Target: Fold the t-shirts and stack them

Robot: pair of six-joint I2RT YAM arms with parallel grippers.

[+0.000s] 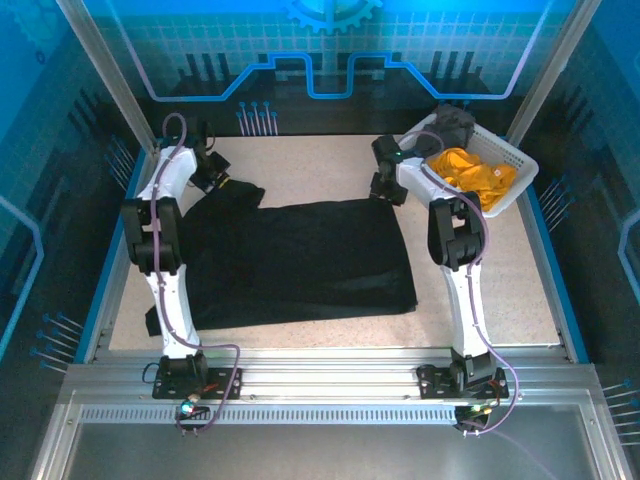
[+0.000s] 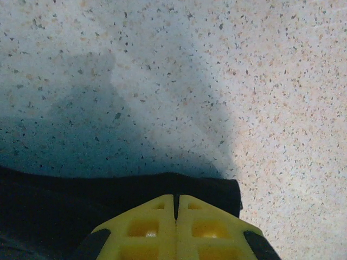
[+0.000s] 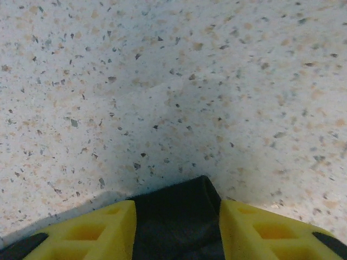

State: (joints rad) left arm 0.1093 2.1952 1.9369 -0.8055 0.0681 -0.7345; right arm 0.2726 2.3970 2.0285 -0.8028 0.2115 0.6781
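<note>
The large black t-shirt (image 1: pixel 300 260) lies spread flat across the middle of the table. My left gripper (image 1: pixel 218 180) is at its far left corner. In the left wrist view, that gripper (image 2: pixel 176 196) has its yellow fingers pressed together on the black cloth's edge (image 2: pixel 65 206). My right gripper (image 1: pixel 385 190) is at the far right corner. In the right wrist view, it (image 3: pixel 177 208) stands open with the shirt's corner (image 3: pixel 184 238) lying between its fingers. The orange-yellow t-shirt (image 1: pixel 475 172) and the dark grey t-shirt (image 1: pixel 455 125) are bunched in the basket.
The white lattice basket (image 1: pixel 525 165) stands at the back right, close beside the right arm. Speckled tabletop (image 1: pixel 310 170) shows behind the black shirt and to its right (image 1: pixel 480 270). Blue frame rails run along both sides of the table.
</note>
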